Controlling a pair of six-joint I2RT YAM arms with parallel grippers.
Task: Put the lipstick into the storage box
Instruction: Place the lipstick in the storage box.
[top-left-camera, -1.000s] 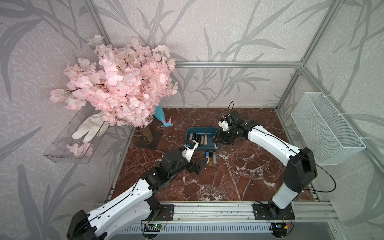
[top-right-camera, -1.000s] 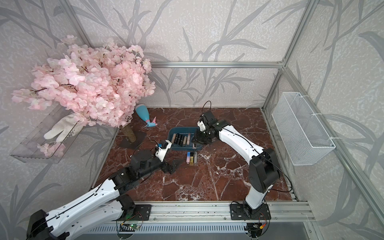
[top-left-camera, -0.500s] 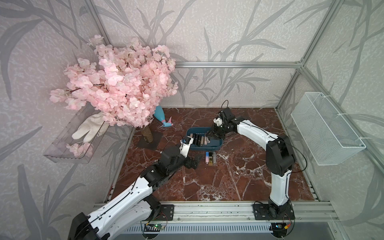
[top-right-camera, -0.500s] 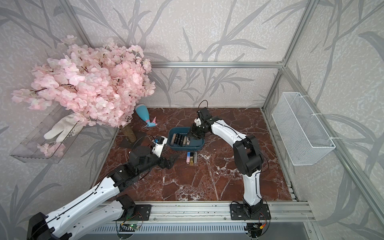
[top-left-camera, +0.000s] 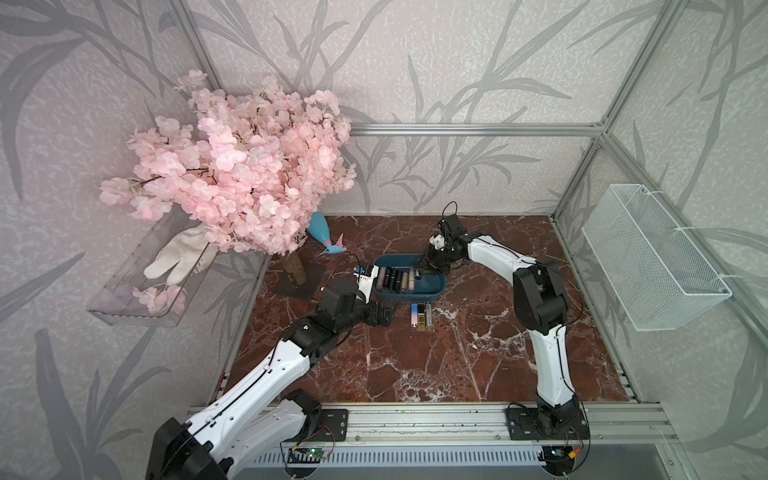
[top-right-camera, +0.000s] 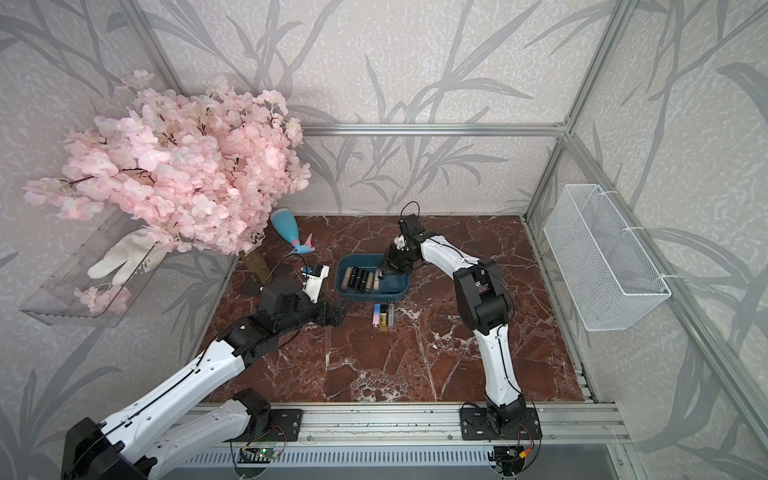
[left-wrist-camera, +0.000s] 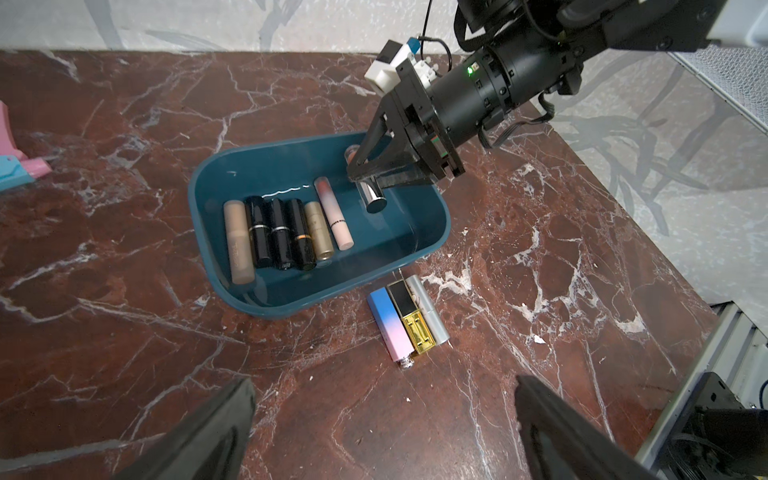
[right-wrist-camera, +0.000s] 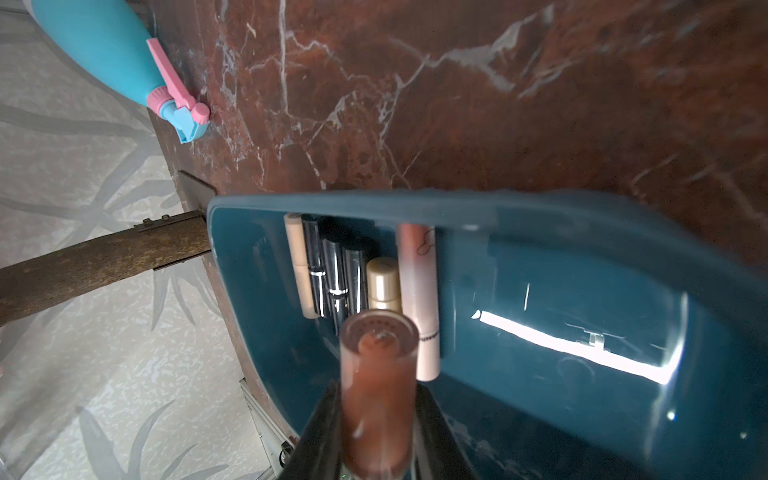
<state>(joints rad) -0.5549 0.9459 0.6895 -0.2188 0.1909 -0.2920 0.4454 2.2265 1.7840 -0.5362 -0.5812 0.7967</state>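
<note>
Left wrist cam: right gripper (left-wrist-camera: 368, 178) is pinching a lipstick (left-wrist-camera: 374, 198) crosswise, silver cap end poking out, tube tilted and low over the storage box (left-wrist-camera: 407, 226); can't tell if it touches the floor yet. In both top views that grip sits at the box's 2 o'clock end, w/ a row of six tubes (top-left-camera: 395, 278) packed on the 9 o'clock side, and three more tubes (top-left-camera: 420, 316) lying on the marble tabletop (top-left-camera: 457, 353) just beside the box at 6 o'clock. Left gripper (top-left-camera: 384, 319), approx 7 o'clock of the box, fingers spread wide, hovers over the marble.

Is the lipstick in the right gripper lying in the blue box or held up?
Held. The right gripper is shut on the lipstick, tilted over the storage box; floor contact unclear.
</note>
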